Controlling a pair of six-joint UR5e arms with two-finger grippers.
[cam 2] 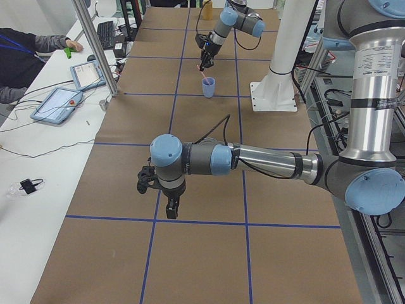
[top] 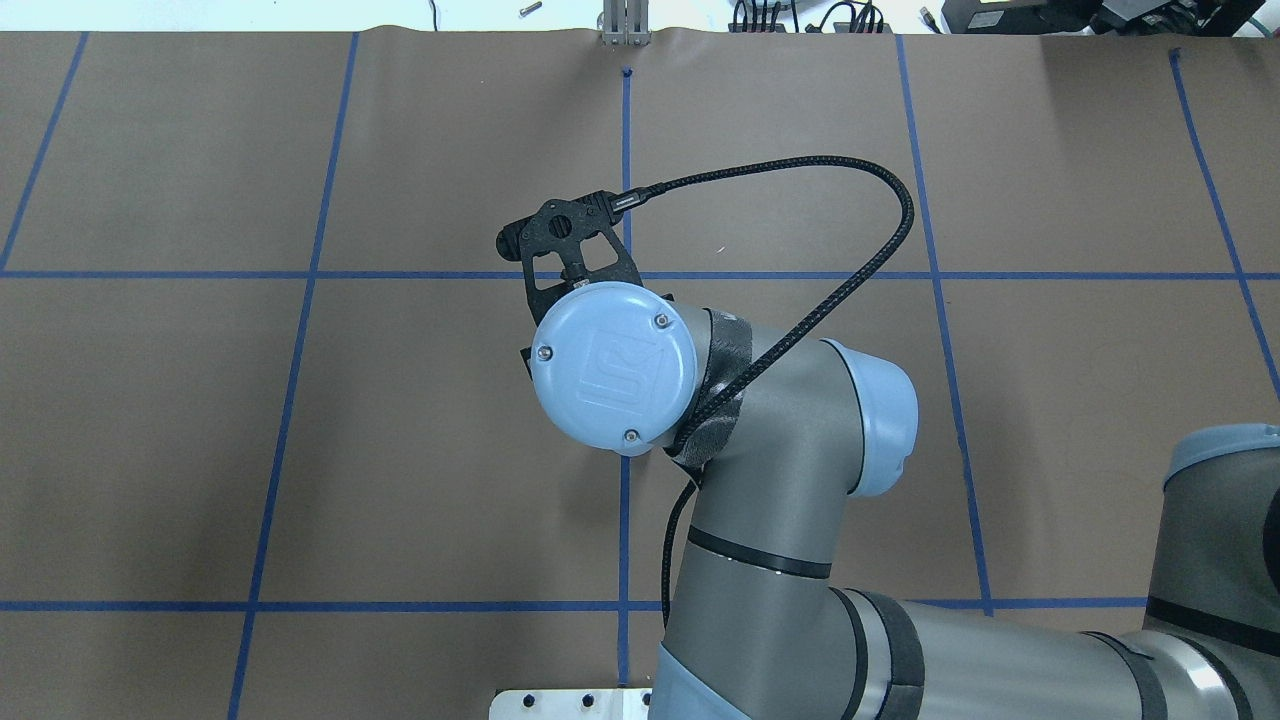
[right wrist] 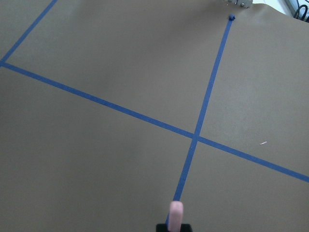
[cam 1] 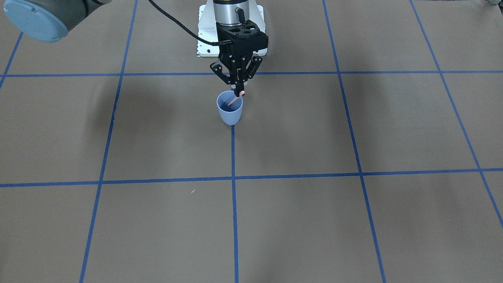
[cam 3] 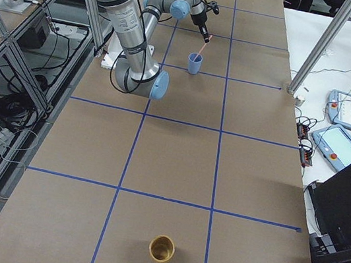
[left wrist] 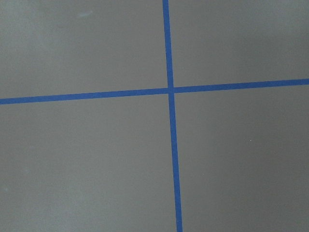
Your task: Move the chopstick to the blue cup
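The blue cup (cam 1: 230,112) stands upright on a blue tape line near the robot's base. My right gripper (cam 1: 239,92) hangs right above its rim and is shut on a pale pink chopstick (cam 1: 235,100). The chopstick slants down with its lower end inside the cup. The cup (cam 3: 194,63) and chopstick (cam 3: 204,45) also show in the exterior right view. In the right wrist view the chopstick's blunt end (right wrist: 176,212) shows at the bottom edge. In the overhead view the right arm hides the cup. My left gripper (cam 2: 171,208) hovers over the table far from the cup; I cannot tell if it is open.
A tan cup (cam 3: 161,249) stands at the table's far end from the blue cup. The white arm mount (cam 1: 204,39) sits just behind the blue cup. Tablets (cam 2: 60,104) and an operator are at the side table. Blue tape lines grid the brown table.
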